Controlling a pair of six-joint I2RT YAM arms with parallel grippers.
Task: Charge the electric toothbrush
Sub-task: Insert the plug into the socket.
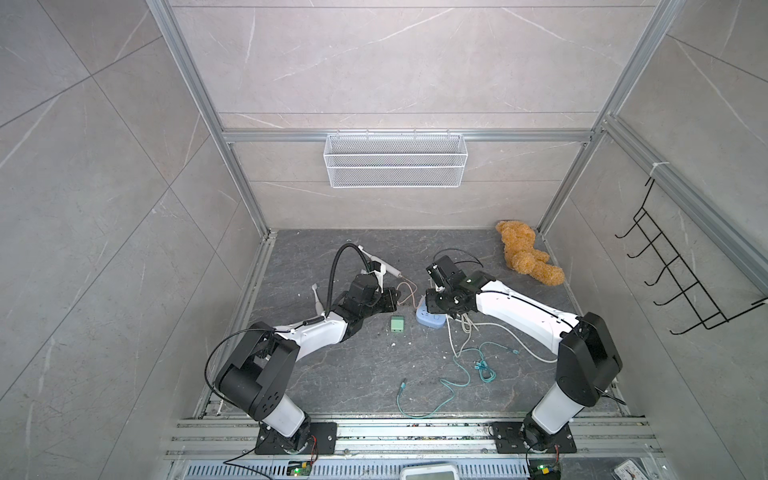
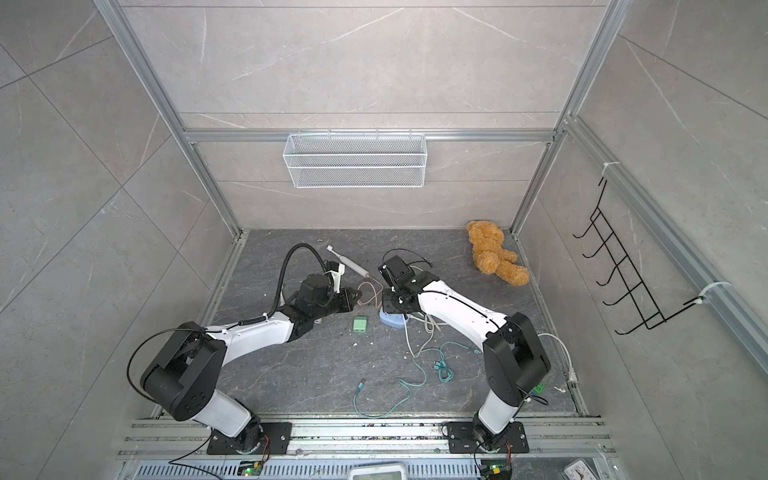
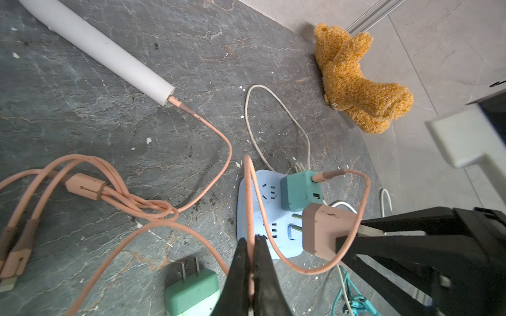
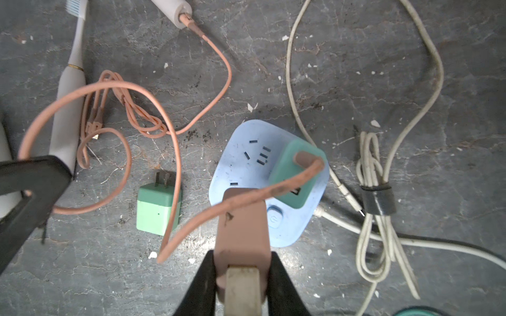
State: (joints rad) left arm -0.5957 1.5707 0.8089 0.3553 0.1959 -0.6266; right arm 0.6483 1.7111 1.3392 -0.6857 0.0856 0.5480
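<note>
A white electric toothbrush (image 3: 109, 54) lies on the dark floor with a pink cable (image 3: 219, 153) plugged into its base; it also shows in a top view (image 1: 388, 269). The cable's other end sits in a teal adapter (image 3: 298, 191) plugged into the blue power strip (image 3: 273, 208). My left gripper (image 3: 250, 240) is shut on a raised loop of this cable. My right gripper (image 4: 242, 257) is shut on a pink plug adapter (image 4: 241, 219), held just over the strip (image 4: 238, 164) with its prongs pointing at it.
A second toothbrush with a brush head (image 4: 68, 109) lies beside the cable coil. A loose green adapter (image 4: 156, 210) rests left of the strip. A bundled white cord (image 4: 372, 175), a teal cable (image 1: 465, 374) and a teddy bear (image 1: 523, 253) lie to the right.
</note>
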